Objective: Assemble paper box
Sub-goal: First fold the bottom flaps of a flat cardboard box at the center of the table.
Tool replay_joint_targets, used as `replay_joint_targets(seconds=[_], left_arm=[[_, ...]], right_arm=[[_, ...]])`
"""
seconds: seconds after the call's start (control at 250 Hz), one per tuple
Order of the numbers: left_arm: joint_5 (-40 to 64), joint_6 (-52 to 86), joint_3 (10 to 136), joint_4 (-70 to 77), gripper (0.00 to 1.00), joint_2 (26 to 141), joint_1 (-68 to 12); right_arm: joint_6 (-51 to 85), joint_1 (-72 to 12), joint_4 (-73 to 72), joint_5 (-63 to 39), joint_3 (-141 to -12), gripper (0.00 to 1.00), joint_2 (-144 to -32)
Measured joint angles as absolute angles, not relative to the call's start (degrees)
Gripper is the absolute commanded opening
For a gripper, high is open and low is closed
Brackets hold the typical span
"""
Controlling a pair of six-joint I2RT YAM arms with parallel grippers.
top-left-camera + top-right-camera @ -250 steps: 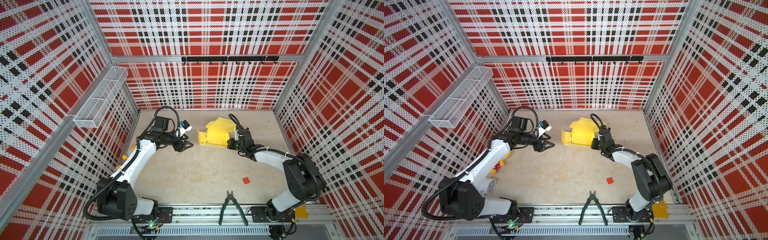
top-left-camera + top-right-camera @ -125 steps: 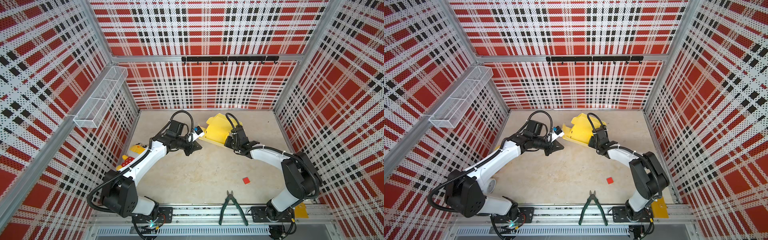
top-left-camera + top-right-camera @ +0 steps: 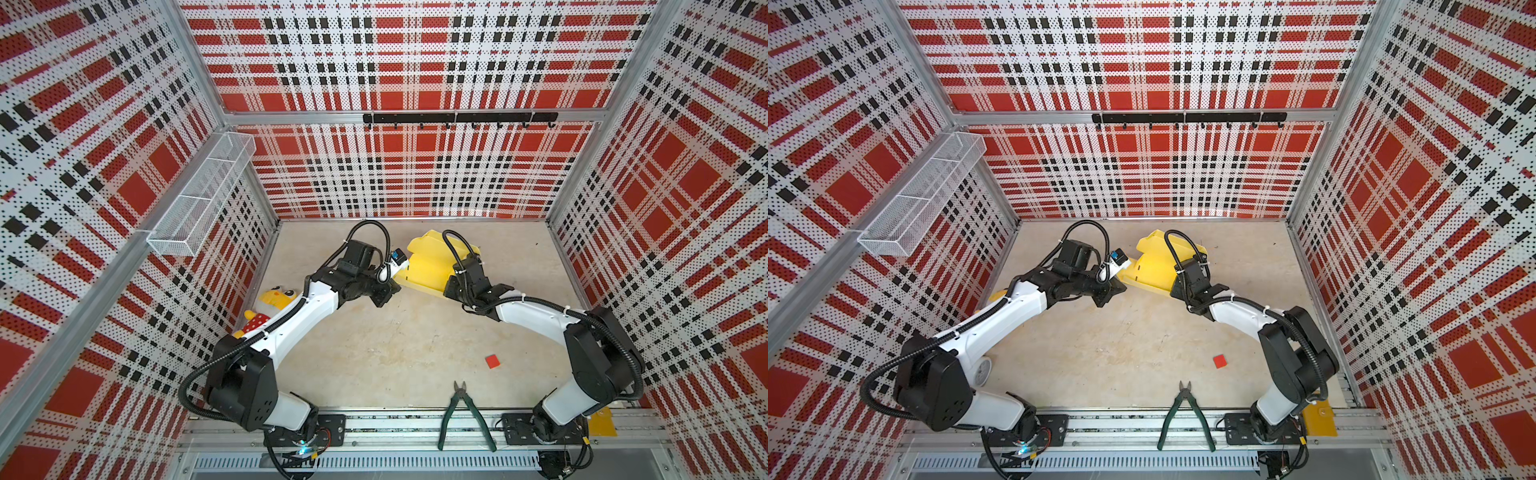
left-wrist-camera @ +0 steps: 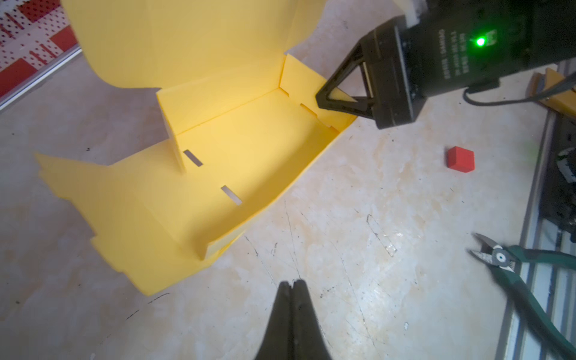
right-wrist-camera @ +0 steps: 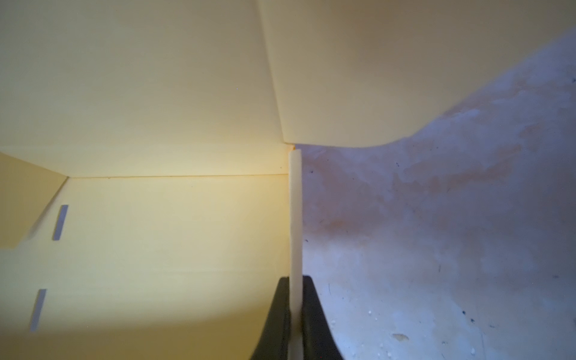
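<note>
The paper box [image 3: 428, 266] [image 3: 1154, 270] is yellow card, half folded, lying at the back middle of the floor. Its floor panel with slots, two raised walls and a large upright flap show in the left wrist view [image 4: 249, 149]. My right gripper [image 3: 448, 287] [image 4: 324, 99] is shut on the edge of one side wall, and the card stands edge-on between its fingertips [image 5: 295, 280]. My left gripper [image 3: 390, 289] [image 4: 292, 282] is shut with nothing in it, well above the bare floor beside the box's near corner.
A small red cube [image 3: 493, 360] [image 4: 461, 159] and green-handled cutters [image 3: 463, 415] [image 4: 514, 261] lie near the front rail. A yellow plush toy [image 3: 270, 303] lies by the left wall under the left arm. A wire basket [image 3: 199, 203] hangs on the left wall.
My left arm swung right, up to the box, and its gripper went from open to shut. The right gripper kept its hold and shifted the box slightly to the left.
</note>
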State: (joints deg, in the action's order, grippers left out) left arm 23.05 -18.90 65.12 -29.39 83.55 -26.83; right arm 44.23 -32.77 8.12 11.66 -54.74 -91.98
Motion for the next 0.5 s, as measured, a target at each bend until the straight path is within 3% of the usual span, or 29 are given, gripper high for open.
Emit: replay_joint_targets(seconds=[0.496], left_arm=[[18.2,-13.3,64.9,-26.3,0.0,84.1,-26.2]], right_arm=[[44.6,-35.7,7.2,12.3,-54.8,0.0,-90.7]])
